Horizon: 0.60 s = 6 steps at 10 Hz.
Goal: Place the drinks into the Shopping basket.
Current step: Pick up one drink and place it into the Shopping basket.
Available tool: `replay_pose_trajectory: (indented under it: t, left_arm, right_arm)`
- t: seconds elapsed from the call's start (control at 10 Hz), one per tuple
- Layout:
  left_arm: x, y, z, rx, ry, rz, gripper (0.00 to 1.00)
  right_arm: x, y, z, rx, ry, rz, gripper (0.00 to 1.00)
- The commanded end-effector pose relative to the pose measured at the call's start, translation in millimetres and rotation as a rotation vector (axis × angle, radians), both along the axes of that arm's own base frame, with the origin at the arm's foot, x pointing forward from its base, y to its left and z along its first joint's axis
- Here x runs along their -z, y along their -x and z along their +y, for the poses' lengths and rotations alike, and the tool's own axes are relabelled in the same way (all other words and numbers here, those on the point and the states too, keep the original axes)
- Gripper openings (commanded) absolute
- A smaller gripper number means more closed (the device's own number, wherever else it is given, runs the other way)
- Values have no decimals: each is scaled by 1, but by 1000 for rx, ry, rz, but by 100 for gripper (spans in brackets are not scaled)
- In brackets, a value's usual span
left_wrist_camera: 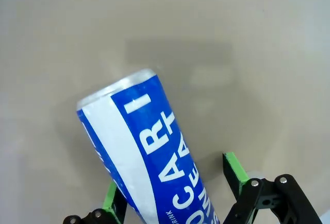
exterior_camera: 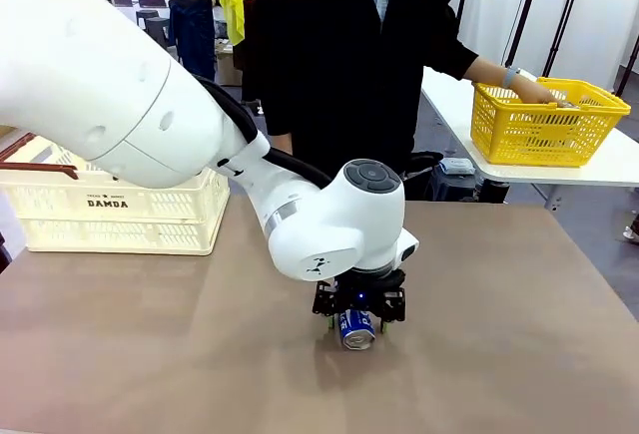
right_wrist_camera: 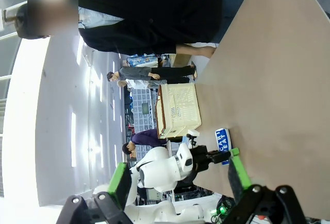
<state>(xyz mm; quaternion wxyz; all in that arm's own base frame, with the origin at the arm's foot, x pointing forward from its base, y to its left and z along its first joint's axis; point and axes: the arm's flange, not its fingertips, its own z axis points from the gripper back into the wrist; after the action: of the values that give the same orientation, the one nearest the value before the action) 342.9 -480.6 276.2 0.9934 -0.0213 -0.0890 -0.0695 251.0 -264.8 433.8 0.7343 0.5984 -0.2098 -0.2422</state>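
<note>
A blue drink can (exterior_camera: 356,331) with white lettering lies on its side on the tan table, near the front middle. My left gripper (exterior_camera: 357,316) hangs straight down over it, reaching in from the left. In the left wrist view the blue can (left_wrist_camera: 149,152) lies between the open green-padded fingers (left_wrist_camera: 234,168) of my left gripper (left_wrist_camera: 174,183), with a gap on one side. The cream Shopping basket (exterior_camera: 115,210) marked DAMDA stands at the table's far left. My right gripper (right_wrist_camera: 179,183) is open and empty, held off the table and looking across at the can (right_wrist_camera: 221,145) and the basket (right_wrist_camera: 178,109).
A person in dark clothes stands at the far side with one hand (exterior_camera: 539,92) in a yellow mesh basket (exterior_camera: 547,120) on a white side table at the right. The left arm's bulky white links (exterior_camera: 130,105) cover part of the cream basket and the table's back middle.
</note>
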Motion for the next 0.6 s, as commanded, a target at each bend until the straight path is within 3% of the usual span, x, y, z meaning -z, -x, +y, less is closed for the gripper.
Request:
replay_pose_trajectory:
  t: [0.0,0.2,0.3,0.4,0.5]
  left_arm:
    - [-7,4,-2,-64,-3,-30,100]
    - [-4,2,-3,-73,11,-49,100]
    - [-4,2,-5,-68,-6,-71,68]
    - [-6,2,-5,-67,-2,-79,9]
    - [-9,1,-3,-75,-5,-91,0]
  right_arm:
    - [-3,0,-1,4,-15,-7,100]
    - [-3,0,-1,4,-15,-7,100]
    - [-3,0,-1,4,-15,-7,100]
    - [-3,0,-1,4,-15,-7,100]
    - [-3,0,-1,4,-15,-7,100]
